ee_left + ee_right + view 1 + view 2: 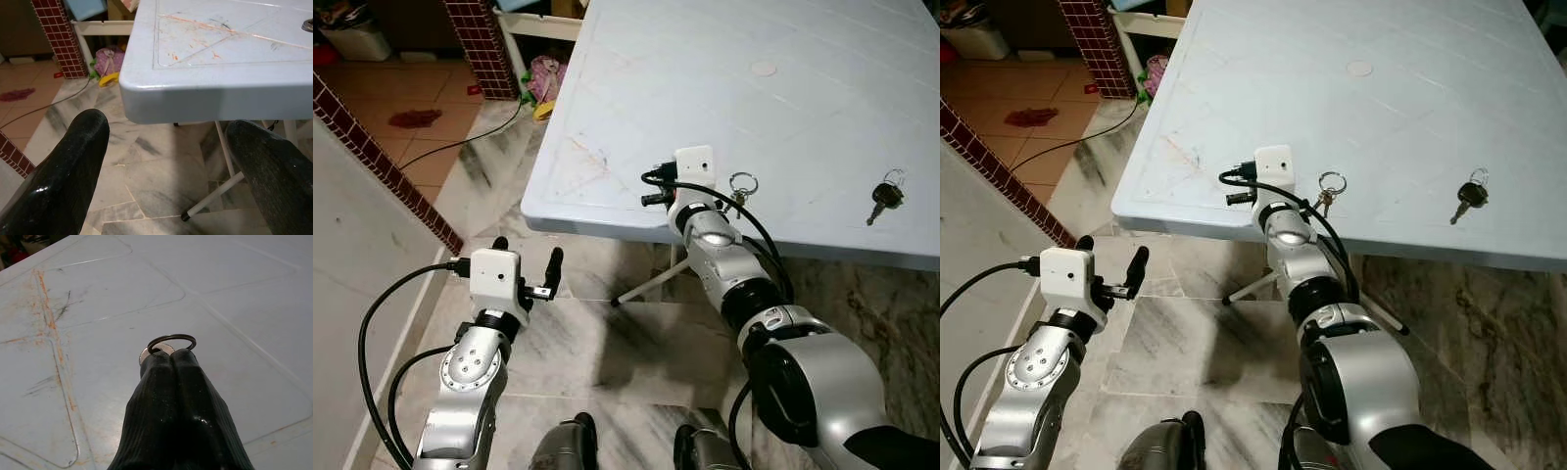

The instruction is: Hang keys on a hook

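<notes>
Right claw (171,360) over the pale blue plastic desk (724,108), near its front edge, black fingers (161,396) pressed together and pinching a small silver key on a thin round wire ring (171,340). Ring poking out just past the fingertips, above the desk top. In the head views, another key ring (742,184) beside the white wrist box.

Another key with a black head (884,196) lying flat on the desk, well apart to the right, close to the front edge.

Left claw (527,266) about level with the desk top, off its near left corner, over the grey marble floor (587,343). Fingers spread wide, holding nothing. Rounded desk corner straight ahead in the left wrist view.

Orange scratch marks on the desk top near that corner. No writing readable anywhere.

Open floor to the left of the desk, then a red brick-tiled wall edge (372,157). White desk leg (215,196) slanting down under the desk.
</notes>
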`<state>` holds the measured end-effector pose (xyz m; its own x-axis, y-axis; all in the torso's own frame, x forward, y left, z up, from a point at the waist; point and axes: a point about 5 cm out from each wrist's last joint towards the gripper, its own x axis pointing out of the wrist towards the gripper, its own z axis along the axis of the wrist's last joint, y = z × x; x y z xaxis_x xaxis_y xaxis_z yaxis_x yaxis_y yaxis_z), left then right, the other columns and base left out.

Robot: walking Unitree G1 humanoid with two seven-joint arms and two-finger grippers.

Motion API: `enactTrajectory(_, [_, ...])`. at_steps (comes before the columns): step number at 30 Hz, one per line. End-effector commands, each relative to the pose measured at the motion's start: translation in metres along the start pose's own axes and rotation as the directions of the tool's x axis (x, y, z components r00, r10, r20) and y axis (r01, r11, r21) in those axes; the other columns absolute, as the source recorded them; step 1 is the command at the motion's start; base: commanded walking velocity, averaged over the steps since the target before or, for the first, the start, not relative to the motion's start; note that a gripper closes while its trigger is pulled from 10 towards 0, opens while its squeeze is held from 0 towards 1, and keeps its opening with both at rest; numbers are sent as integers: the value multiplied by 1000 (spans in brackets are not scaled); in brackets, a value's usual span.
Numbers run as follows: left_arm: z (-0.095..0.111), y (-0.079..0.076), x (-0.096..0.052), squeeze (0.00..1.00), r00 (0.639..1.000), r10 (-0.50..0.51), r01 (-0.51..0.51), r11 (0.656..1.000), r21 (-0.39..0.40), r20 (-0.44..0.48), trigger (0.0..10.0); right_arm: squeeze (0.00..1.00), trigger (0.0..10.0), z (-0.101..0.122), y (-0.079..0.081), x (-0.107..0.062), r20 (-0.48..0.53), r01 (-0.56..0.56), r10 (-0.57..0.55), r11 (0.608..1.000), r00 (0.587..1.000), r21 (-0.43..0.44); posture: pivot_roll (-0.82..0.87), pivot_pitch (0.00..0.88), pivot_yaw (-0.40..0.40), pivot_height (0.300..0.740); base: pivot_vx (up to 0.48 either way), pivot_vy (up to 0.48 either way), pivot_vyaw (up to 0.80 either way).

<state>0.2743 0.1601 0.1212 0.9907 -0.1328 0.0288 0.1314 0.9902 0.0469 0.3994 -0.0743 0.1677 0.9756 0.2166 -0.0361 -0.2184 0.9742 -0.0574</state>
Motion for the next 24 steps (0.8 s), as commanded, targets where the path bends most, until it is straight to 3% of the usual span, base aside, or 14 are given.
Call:
enactTrajectory(1, [-3,2,-2,0,1000,9,-9,1000,1,-12,10000,0,0,-15,-4,-5,-30,20,-22,999,999,-36,118,234,72,740,0,0,0])
enactTrajectory(8, [-3,-1,2,0,1000,-1,1,1000,-3,-9,10000,0,0,12,2,-5,174,39,-14,989,985,-139,100,228,78,740,0,0,0])
enactTrajectory(15, [-2,-3,5,0,1000,-11,11,1000,-7,-5,10000,0,0,21,4,-10,283,80,-27,981,959,-178,90,223,81,740,0,0,0])
enactTrajectory(21, [-3,-4,8,0,1000,-16,16,1000,-9,-4,10000,0,0,11,2,-14,255,74,-30,983,966,-166,79,215,84,740,0,0,0])
enactTrajectory(22, [-3,-4,8,0,1000,-19,19,1000,-8,-3,10000,165,4118,6,0,-14,236,86,-45,983,971,-163,79,214,86,740,0,0,0])
enactTrajectory(23, [-2,-5,8,0,1000,-20,20,1000,-8,-2,10000,1000,10000,5,0,-15,233,81,-43,985,971,-153,79,213,87,740,0,0,0])
enactTrajectory(24, [-2,-5,9,0,1000,-22,22,1000,-8,-1,10000,1000,10000,5,0,-15,234,81,-44,986,971,-149,80,212,89,740,0,0,0])
